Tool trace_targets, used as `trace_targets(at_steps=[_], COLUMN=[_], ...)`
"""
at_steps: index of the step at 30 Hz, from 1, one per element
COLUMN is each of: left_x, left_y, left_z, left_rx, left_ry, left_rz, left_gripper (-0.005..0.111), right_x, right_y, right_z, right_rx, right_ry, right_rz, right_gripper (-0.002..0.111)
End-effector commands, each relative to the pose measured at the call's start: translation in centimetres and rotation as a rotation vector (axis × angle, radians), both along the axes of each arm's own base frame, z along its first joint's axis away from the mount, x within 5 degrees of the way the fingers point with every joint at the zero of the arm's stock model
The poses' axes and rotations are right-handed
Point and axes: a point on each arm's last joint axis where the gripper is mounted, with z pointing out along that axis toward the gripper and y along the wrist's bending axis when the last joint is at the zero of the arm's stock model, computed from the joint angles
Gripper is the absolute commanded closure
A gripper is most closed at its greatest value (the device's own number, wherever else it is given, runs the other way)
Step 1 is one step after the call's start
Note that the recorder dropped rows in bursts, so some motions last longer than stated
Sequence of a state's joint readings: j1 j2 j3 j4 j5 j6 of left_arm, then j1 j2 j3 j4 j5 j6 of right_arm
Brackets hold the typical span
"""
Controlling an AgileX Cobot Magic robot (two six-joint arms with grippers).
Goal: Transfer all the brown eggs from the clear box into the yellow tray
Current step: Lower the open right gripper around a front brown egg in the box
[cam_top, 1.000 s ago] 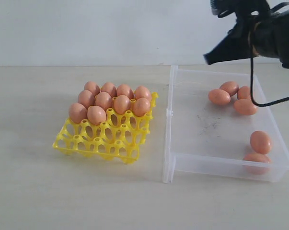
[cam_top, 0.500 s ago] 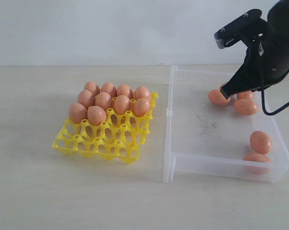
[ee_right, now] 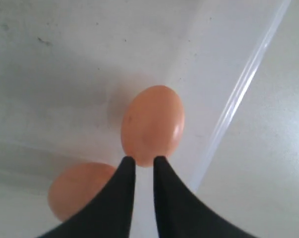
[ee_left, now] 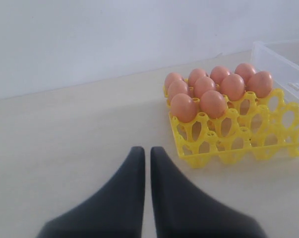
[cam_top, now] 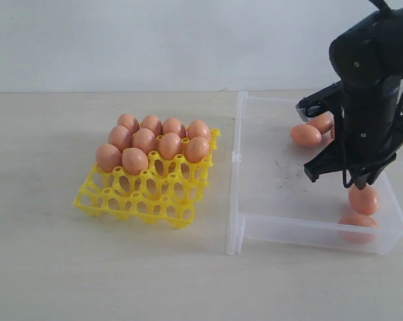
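The right gripper (ee_right: 143, 159), jaws nearly together, hovers by a brown egg (ee_right: 152, 124) in the clear box (cam_top: 236, 200). The left gripper (ee_left: 146, 151), also nearly closed, is held up well away from the yellow tray (ee_left: 223, 148).

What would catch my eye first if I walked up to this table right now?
Probably the black right arm's tool, nearly closed and poised just over a smooth orange-brown egg near the front right corner of the big clear plastic box. Next, the bright yellow lattice egg tray to the box's left, its back rows filled with matching brown eggs and its front cups bare.
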State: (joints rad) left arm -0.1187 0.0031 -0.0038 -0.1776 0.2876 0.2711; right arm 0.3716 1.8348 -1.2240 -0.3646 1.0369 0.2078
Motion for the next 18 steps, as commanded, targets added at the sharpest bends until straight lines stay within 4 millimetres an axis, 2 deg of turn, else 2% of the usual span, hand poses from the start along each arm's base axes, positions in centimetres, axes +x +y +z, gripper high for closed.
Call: trace_targets(at_steps=[1, 3, 5, 18], left_x=[0.0, 0.0, 0.0, 0.0], left_y=[0.0, 0.0, 0.0, 0.0], left_z=[-0.1, -0.1, -0.1, -0.1], left_rx=[0.002, 0.002, 0.002, 0.002], left_ry=[-0.001, -0.001, -0.001, -0.001], left_rz=[-0.006, -0.006, -0.006, -0.006], left_gripper=[0.103, 0.103, 0.103, 0.103], right_x=[0.7, 0.8, 1.0, 1.8], right_y=[0.1, 0.1, 0.0, 0.0], right_z=[-0.3, -0.6, -1.1, -4.2], right_rx=[0.025, 0.017, -0.001, -0.047], right_ry=[-0.045, -0.051, -0.054, -0.022], right_rz=[-0.027, -0.045, -0.068, -0.077], right_gripper=[0.073, 0.06, 0.053, 0.054])
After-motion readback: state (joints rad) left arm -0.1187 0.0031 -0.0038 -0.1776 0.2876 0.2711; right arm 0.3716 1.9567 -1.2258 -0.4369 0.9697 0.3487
